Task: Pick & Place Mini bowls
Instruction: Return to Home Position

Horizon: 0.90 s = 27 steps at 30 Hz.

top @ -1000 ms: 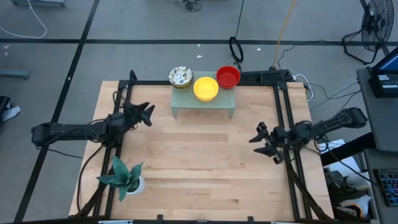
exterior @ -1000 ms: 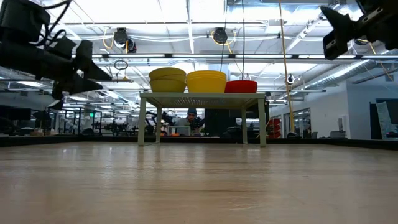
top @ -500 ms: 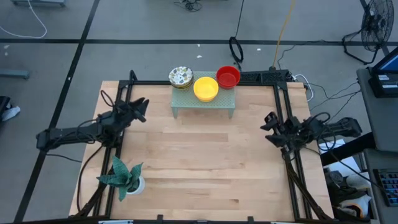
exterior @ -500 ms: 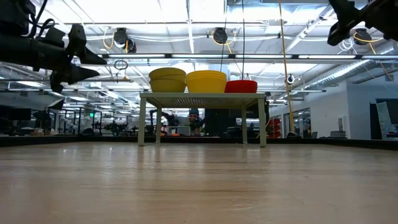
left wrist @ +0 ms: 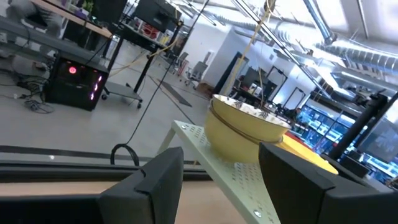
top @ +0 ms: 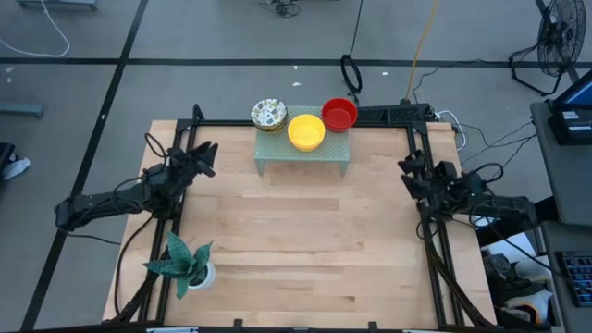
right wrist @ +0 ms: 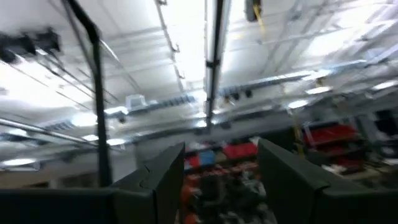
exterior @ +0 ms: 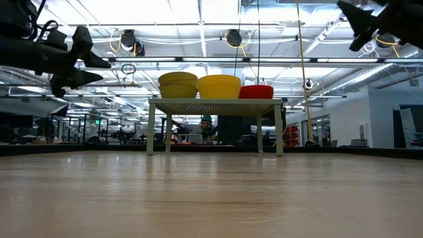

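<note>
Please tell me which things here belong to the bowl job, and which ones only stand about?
Belong to the job:
- white patterned bowls, stacked
- yellow bowl
- red bowl

Only standing about:
- rack, which merely bears the three
- potted plant, at the table's near left corner

Industrial lab, ceiling ducts (left wrist: 351, 55), floor cables (top: 42, 35)

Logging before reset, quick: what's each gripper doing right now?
Left gripper: open, empty, raised at the left.
Right gripper: open, empty, raised at the right.
</note>
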{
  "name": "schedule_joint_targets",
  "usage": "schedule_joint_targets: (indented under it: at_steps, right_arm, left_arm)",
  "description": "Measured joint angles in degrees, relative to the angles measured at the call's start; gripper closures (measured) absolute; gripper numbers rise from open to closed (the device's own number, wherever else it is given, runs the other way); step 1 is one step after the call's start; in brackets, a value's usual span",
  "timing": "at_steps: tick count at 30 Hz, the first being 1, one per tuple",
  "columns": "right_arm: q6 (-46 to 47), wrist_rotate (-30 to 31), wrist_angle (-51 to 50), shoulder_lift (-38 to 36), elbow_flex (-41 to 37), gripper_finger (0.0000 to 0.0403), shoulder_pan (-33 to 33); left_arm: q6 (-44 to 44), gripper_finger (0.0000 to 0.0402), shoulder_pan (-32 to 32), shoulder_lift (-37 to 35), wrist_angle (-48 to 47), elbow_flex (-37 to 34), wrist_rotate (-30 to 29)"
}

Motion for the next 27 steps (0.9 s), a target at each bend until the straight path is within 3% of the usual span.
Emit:
schedule_joint_targets:
  at_steps: [17,27]
  right_arm:
    - [0.0,0.0,-1.3,0.0,0.0,0.0215,-17.9]
    - [0.0,0.0,-1.3,0.0,0.0,0.0215,-21.9]
  left_arm:
    - [0.0,0.0188,3.5,0.0,0.0,0.0,0.0]
    - [0.0,0.0188,4.2,0.0,0.0,0.0,0.0]
